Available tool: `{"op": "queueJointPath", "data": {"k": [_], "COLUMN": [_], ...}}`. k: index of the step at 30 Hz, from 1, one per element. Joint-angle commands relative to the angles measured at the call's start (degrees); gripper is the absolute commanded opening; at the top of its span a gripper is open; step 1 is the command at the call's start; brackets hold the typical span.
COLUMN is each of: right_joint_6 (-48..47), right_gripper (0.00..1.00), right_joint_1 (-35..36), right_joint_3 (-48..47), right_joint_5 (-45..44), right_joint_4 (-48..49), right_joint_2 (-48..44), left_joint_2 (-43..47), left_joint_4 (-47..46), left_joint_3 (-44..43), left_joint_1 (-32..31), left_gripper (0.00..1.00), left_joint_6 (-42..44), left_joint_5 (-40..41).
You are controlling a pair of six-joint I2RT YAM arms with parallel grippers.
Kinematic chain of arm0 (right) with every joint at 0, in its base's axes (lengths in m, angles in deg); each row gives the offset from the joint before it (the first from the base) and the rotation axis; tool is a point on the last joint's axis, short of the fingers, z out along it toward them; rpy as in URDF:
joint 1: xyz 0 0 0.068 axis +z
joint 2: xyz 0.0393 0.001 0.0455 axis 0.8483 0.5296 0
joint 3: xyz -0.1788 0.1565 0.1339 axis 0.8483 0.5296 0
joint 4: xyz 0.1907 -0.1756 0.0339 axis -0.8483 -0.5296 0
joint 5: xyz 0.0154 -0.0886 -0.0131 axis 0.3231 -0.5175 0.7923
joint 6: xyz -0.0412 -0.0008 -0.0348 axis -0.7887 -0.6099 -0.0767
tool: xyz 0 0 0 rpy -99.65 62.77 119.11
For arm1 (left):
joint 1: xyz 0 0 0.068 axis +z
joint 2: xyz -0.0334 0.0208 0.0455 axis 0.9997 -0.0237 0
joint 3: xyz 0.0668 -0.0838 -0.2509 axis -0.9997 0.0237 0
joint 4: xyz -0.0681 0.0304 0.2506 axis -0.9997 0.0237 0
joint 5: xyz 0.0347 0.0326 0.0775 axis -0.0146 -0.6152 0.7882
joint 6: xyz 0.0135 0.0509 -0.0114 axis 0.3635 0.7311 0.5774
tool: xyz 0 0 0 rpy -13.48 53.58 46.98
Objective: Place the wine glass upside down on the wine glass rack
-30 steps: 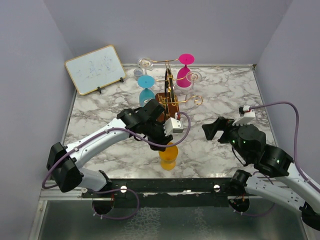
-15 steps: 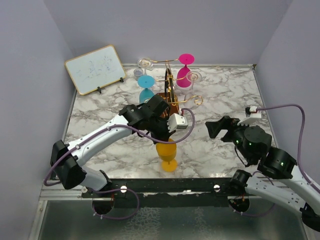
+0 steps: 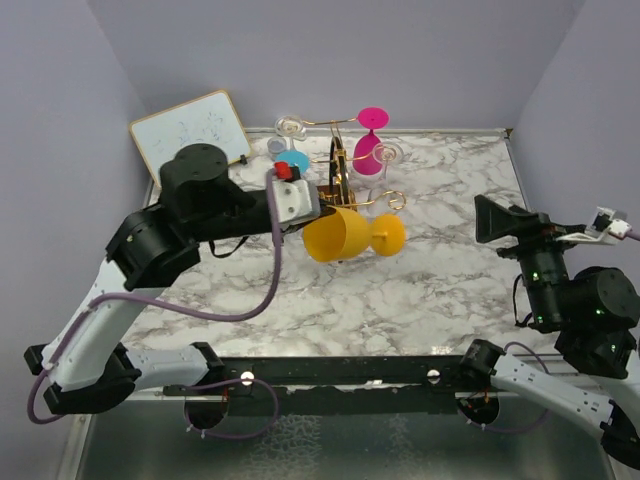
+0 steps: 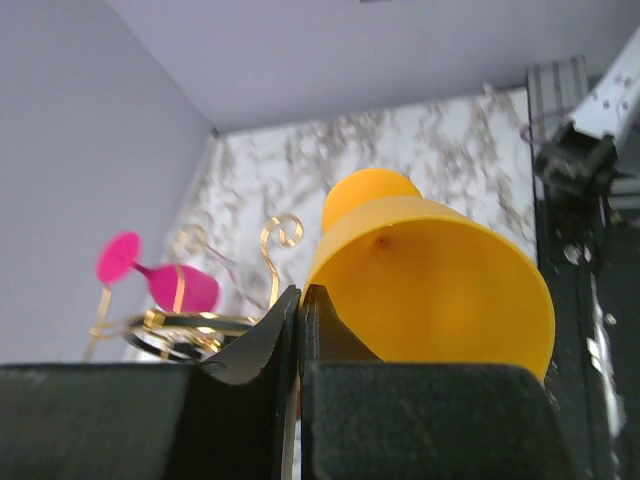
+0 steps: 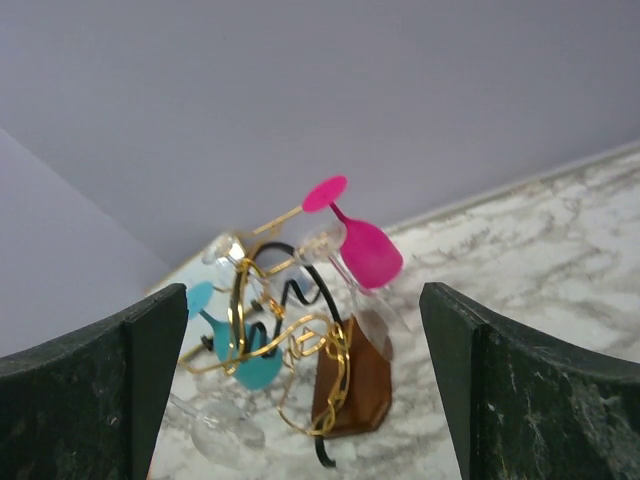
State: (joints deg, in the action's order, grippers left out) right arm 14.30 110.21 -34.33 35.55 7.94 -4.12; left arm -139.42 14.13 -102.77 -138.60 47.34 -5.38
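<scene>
left pincer (image 4: 300,300): pressed together, seemingly nipping the rim of the orange wine glass (image 3: 345,235). glass held on its side above the worktop (image 3: 450,290), foot to the right, just in front of the gold rack (image 3: 338,165) near the far edge. right pincer (image 3: 498,218): spread, holding nothing, near the right edge.

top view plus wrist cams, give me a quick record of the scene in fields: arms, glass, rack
left end effector: shut on the rim of the orange wine glass
orange wine glass: held in the air on its side, close in front of the rack
right end effector: open, empty, off to the right
wine glass rack: carries a pink glass and a teal glass, feet up, plus clear glasses
task state: orange glass not yet hung
</scene>
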Motion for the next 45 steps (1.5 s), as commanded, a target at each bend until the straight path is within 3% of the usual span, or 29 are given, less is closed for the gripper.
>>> {"op": "queueJointPath", "data": {"k": [1,7,11,13,17,22,30,36,45], "right_joint_6": [-14.66,-16.19,-12.85,-10.75,-4.79,0.27,5.87,12.56,21.05], "right_gripper": [0.99,0.99,0.99,0.99,1.00,1.00,1.00,0.97,0.91], "right_joint_1": [0.29,0.28,0.29,0.29,0.29,0.29,0.29,0.29,0.23], "right_joint_3": [4.41,2.86,5.12,7.02,10.93,18.68,23.79,19.24,14.76], "right_joint_5": [8.54,24.55,35.09,38.81,41.68,37.64,30.24,35.99,41.06], "right_joint_4": [26.48,41.44,57.01,65.77,79.34,92.05,94.58,93.27,99.43], "right_joint_2": [-1.30,9.28,15.31,17.61,20.91,20.45,19.85,27.76,38.85], "left_joint_2": [2.60,5.57,12.72,13.78,13.41,15.65,19.59,22.13,24.04], "left_joint_4": [-11.80,-33.75,-64.22,-73.77,-81.93,-101.89,-107.59,-109.51,-110.43], "left_joint_3": [-1.35,4.58,23.40,29.81,33.84,46.39,55.22,60.70,64.76], "left_joint_1": [1.09,3.31,3.83,3.85,4.40,4.76,5.37,5.91,6.90], "left_gripper": [0.00,0.00,0.00,0.00,0.00,0.00,0.00,0.00,0.00], "left_joint_6": [0.81,-2.74,-2.05,-0.38,1.72,10.62,20.23,28.53,40.58], "left_joint_5": [1.99,4.98,6.02,5.72,7.84,4.04,0.44,-3.83,-8.79]}}
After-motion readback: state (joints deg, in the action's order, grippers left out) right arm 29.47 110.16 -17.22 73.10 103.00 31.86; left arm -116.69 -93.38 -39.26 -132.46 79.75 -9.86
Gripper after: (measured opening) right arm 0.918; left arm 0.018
